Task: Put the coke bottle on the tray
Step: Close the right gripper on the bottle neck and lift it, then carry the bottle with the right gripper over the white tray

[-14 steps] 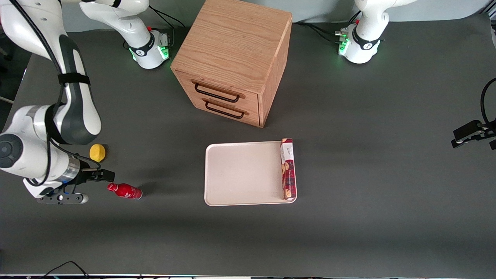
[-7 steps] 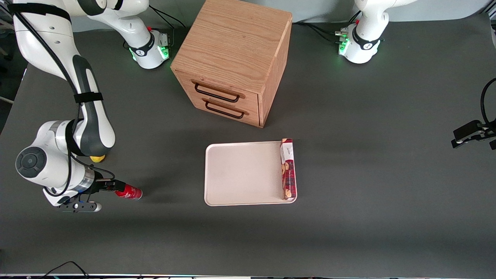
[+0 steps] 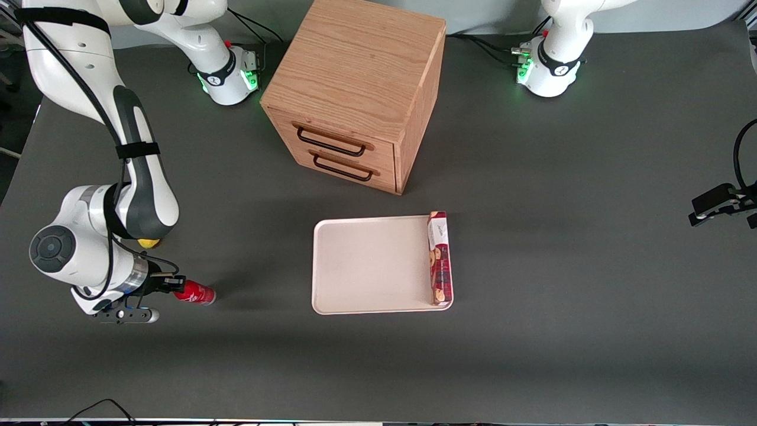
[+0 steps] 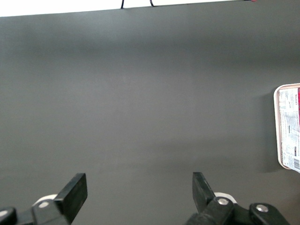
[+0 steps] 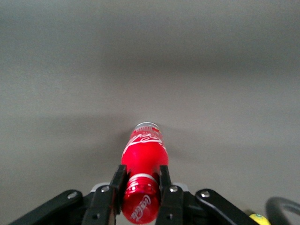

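The coke bottle (image 3: 196, 293) is small, red and glossy, and stands upright on the dark table toward the working arm's end. My right gripper (image 3: 175, 286) reaches down from above and is closing on the bottle's red cap and neck. In the right wrist view the cap sits between the two black fingers (image 5: 118, 183), which are closing on both sides of it, and the bottle's body (image 5: 143, 152) points away from the gripper (image 5: 142, 182). The cream-white tray (image 3: 366, 266) lies flat at the table's middle, well apart from the bottle.
A long red cookie box (image 3: 439, 258) lies in the tray along the rim toward the parked arm's end. A wooden two-drawer cabinet (image 3: 355, 89) stands farther from the front camera than the tray. A yellow lemon (image 3: 148, 241) lies half hidden under my arm.
My gripper has come down onto the bottle's cap end and is now closing on the cap. The arm has come over the lemon. The bottle has barely shifted.
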